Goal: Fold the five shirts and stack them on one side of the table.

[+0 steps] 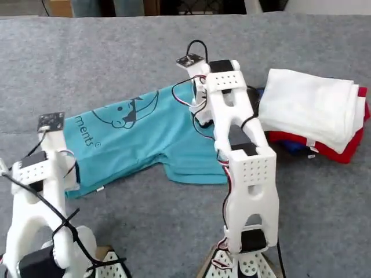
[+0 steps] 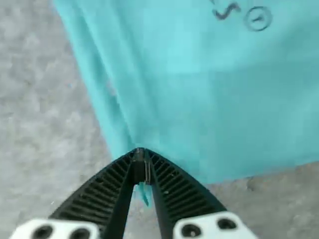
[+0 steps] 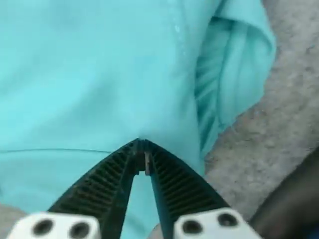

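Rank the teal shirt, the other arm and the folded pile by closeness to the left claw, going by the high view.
1. teal shirt, pinched in the left claw.
2. other arm, mid-table.
3. folded pile, far right.

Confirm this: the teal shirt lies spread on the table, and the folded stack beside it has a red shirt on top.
Not quite. The high view shows a white shirt on top of the folded stack; the red shirt lies under it. The teal shirt is spread on the table.
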